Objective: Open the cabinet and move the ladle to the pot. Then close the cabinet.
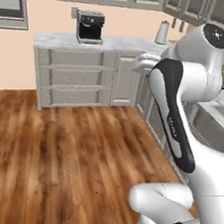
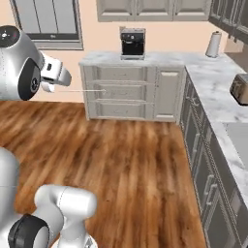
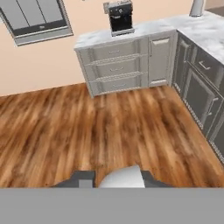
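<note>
Arm folded high over the wood floor (image 2: 121,160), well apart from every counter. Gripper (image 3: 111,177) points down at bare planks; the two dark tips show at the hand view's bottom edge, a white rounded shape between them, and I cannot tell whether the jaws are spread or closed on it.

The cabinet (image 2: 138,9) hangs above the coffee machine (image 2: 132,42); its doors look closed, cropped at the frame top. Whether the ladle is in the gripper I cannot tell; pot not located.

Judgement: carrying step, if the ladle is already in hand. To do it well: turn the base to find the pot, bring the ladle to it, raise the hand level before reaching, keep the elbow off the toaster (image 2: 240,88) side
</note>
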### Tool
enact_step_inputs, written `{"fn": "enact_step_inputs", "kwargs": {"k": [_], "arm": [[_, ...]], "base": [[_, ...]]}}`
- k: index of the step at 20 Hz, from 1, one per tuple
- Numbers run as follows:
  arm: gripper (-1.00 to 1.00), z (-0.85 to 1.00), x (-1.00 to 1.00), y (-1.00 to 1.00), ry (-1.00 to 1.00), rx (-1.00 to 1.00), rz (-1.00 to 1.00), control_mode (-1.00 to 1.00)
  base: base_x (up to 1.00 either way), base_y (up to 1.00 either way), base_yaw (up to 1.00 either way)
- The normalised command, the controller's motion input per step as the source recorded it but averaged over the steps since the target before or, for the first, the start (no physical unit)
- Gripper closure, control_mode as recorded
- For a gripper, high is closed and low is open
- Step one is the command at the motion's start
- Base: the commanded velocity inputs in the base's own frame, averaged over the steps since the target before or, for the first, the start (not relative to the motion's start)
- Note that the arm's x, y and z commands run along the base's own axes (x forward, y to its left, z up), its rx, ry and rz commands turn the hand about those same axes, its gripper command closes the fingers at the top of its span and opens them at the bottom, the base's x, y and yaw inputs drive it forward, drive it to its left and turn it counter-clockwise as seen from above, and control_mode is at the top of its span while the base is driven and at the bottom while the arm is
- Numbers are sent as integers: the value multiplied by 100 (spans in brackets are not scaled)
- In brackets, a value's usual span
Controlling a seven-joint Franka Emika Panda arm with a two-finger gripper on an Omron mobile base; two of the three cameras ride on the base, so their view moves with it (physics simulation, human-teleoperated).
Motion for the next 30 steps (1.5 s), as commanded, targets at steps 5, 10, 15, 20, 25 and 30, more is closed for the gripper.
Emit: {"fn": "enact_step_inputs", "kwargs": {"k": [5,10,15,20,25,30], "arm": [[100,0,0,0,0,0,0,100],[100,0,0,0,0,0,0,100],[100,0,0,0,0,0,0,100],[100,0,0,0,0,0,0,100],[100,0,0,0,0,0,0,100],[100,0,0,0,0,0,0,100]], "base": [[0,21,58],[0,18,58],[0,18,58],[0,18,59],[0,20,59],[0,20,59]]}}
